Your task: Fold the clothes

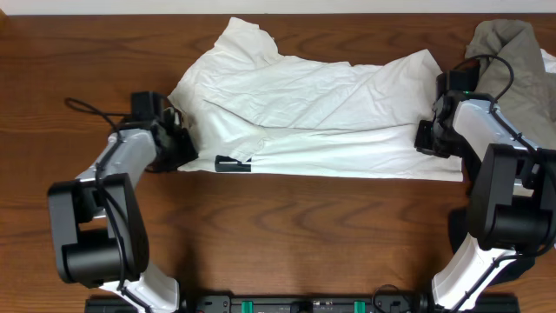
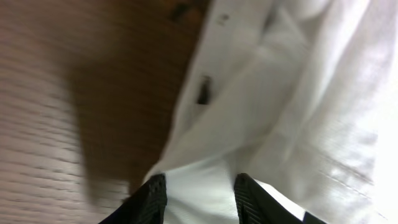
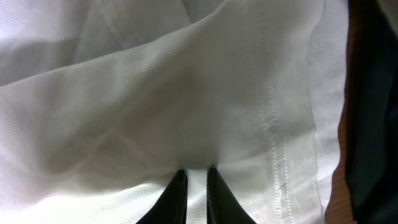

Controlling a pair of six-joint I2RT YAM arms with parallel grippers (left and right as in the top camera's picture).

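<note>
A white garment (image 1: pixel 321 113) lies spread across the middle of the wooden table, partly folded, with a small black tag (image 1: pixel 230 163) near its front left edge. My left gripper (image 1: pixel 178 143) is at the garment's left edge. In the left wrist view its fingers (image 2: pixel 199 186) stand apart with white cloth (image 2: pixel 280 93) between them. My right gripper (image 1: pixel 427 137) is at the garment's right edge. In the right wrist view its fingers (image 3: pixel 196 177) are pinched on a fold of the white cloth (image 3: pixel 155 106).
An olive-grey garment (image 1: pixel 508 52) lies bunched at the back right corner, just behind the right arm. Bare wood (image 1: pixel 304 235) runs along the front of the table. A small dark mark on the white cloth shows in the left wrist view (image 2: pixel 204 90).
</note>
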